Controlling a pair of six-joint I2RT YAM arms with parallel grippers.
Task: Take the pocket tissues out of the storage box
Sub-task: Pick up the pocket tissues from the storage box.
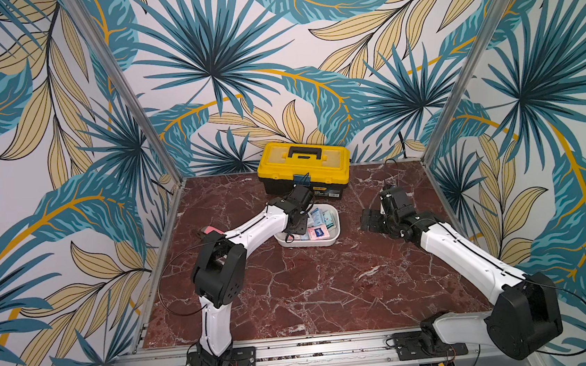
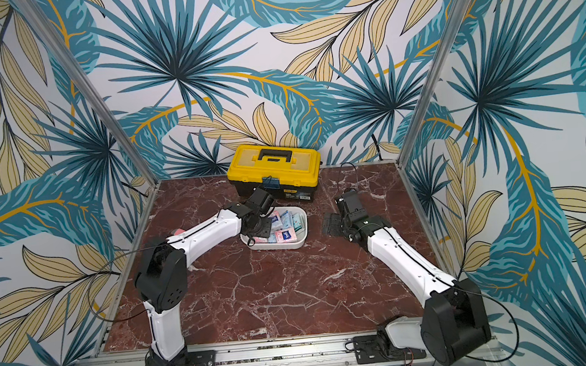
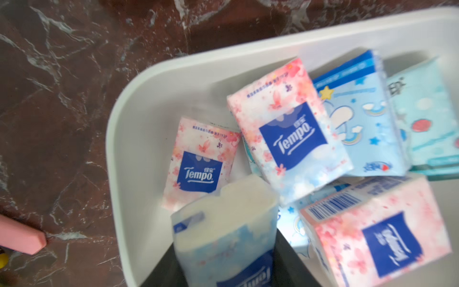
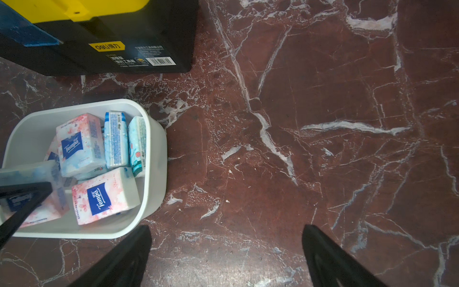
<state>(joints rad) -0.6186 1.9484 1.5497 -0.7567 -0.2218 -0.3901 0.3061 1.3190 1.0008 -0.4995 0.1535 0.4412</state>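
Note:
The white storage box (image 1: 337,223) (image 2: 304,226) sits mid-table with several pink and light blue pocket tissues (image 1: 319,231) (image 2: 286,234) lying loose in it. My left gripper (image 1: 297,227) (image 2: 257,227) reaches down into the box's left end. In the left wrist view it (image 3: 224,251) is shut on a pale blue and pink packet (image 3: 223,218) standing on edge between the black fingers, next to the box rim (image 3: 129,104). My right gripper (image 1: 371,222) (image 4: 227,229) stands open over bare table just right of the box (image 4: 154,161), holding nothing.
A yellow-lidded black toolbox (image 1: 304,168) (image 4: 111,49) stands behind the storage box against the back wall. A pink flat tool (image 1: 210,230) (image 3: 19,236) lies on the table to the left, partly behind my left arm. Metal frame posts border the dark red marble tabletop.

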